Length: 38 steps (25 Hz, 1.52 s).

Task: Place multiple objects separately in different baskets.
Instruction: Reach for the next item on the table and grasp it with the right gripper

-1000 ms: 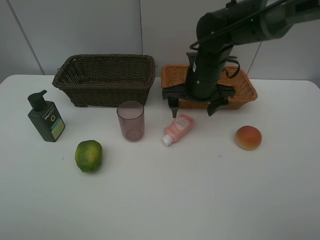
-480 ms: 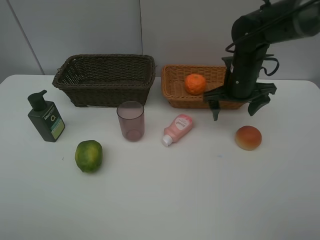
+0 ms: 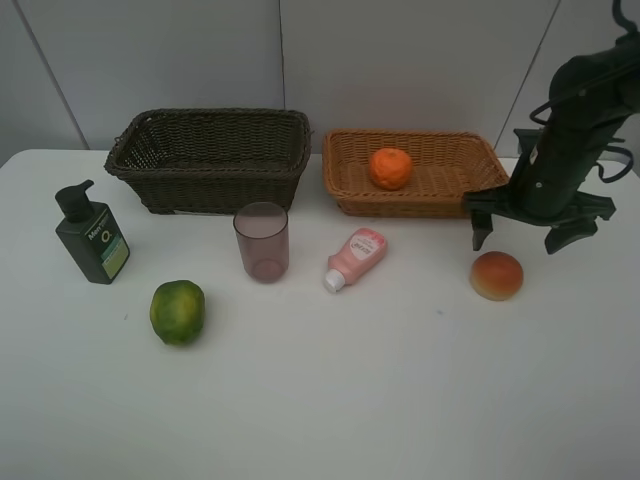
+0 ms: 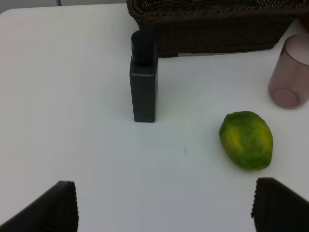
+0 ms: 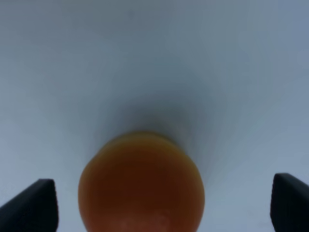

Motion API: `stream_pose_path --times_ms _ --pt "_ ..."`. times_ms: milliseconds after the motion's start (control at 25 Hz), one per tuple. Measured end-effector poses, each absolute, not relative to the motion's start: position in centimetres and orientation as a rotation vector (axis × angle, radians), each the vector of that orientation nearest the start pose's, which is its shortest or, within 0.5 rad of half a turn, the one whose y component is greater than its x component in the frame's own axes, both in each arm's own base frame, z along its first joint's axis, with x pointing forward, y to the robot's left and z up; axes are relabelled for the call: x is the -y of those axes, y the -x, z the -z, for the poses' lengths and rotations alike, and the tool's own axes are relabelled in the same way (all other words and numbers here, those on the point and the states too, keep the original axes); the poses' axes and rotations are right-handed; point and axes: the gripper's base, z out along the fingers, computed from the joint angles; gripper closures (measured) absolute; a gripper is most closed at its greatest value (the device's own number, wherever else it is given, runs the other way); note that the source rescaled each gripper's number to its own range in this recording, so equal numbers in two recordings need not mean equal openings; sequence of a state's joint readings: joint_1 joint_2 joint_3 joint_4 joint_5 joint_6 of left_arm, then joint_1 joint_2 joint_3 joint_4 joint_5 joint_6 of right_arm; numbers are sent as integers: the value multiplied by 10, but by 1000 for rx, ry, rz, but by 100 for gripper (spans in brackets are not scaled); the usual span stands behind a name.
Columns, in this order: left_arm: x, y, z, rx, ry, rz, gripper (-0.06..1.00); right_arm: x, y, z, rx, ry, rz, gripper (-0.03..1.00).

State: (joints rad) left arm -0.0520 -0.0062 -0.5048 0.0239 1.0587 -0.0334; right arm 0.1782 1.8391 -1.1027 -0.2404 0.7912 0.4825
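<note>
Fingers (image 5: pixel 34 205) of the right gripper (image 3: pixel 515 240) stand spread wide and grip nothing. They hang above the white table (image 3: pixel 350 400), and the wrist view shows the peach-like fruit (image 5: pixel 141 183) on the surface between and below them, untouched. From the high camera, this fruit (image 3: pixel 497 275) lies at about seven o'clock of the gripper, near it. The light tan basket (image 3: pixel 420 208) sits at ten o'clock of the gripper and holds the orange (image 3: pixel 390 168) left of its middle.

Fingers (image 4: pixel 48 210) of the left gripper (image 4: pixel 164 208) are likewise wide apart and empty. Ahead of them on the table are the green citrus (image 4: pixel 246 140) and the upright dark green pump bottle (image 4: pixel 143 82); this gripper does not show in the high view.

At nine o'clock of the tan basket, just beside it, stands the dark brown basket (image 3: pixel 210 185). The mauve cup (image 3: pixel 262 242) stands upright at six o'clock of that basket's front wall. The pink tube (image 3: pixel 355 258) lies flat at three o'clock of the cup, its white cap toward seven o'clock. The bottle is at nine o'clock of the cup, the citrus at five o'clock of the bottle.
</note>
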Motion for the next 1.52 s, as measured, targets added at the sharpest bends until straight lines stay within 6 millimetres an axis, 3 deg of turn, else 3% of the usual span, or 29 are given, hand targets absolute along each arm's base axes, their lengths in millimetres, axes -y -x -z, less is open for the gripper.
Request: stream_pose_path --times_ms 320,680,920,1000,1080,1160,1200,1520 --pt "-2 6 -279 -2031 -18 25 1 -46 -332 -151 -2913 -211 135 6" --pt "-2 6 -279 -2031 -18 25 1 -46 -333 -121 -3000 -209 171 6" --pt "-2 6 -279 -2031 -18 25 1 -46 -333 -112 -3022 -207 181 9" --pt "-2 6 -279 -2031 -18 25 1 -46 -332 -110 -3030 -206 185 15" --pt "-2 6 -279 -2031 -18 25 1 -47 -332 -109 -3033 -211 182 32" --pt "-2 6 -279 -2031 -18 25 1 -47 -332 -109 -3034 -214 180 68" --pt "-2 6 -279 -2031 -18 25 1 -47 -332 -109 -3034 -214 180 78" --pt "-2 6 -279 -2031 -18 25 1 -47 -332 -109 -3034 -214 180 78"
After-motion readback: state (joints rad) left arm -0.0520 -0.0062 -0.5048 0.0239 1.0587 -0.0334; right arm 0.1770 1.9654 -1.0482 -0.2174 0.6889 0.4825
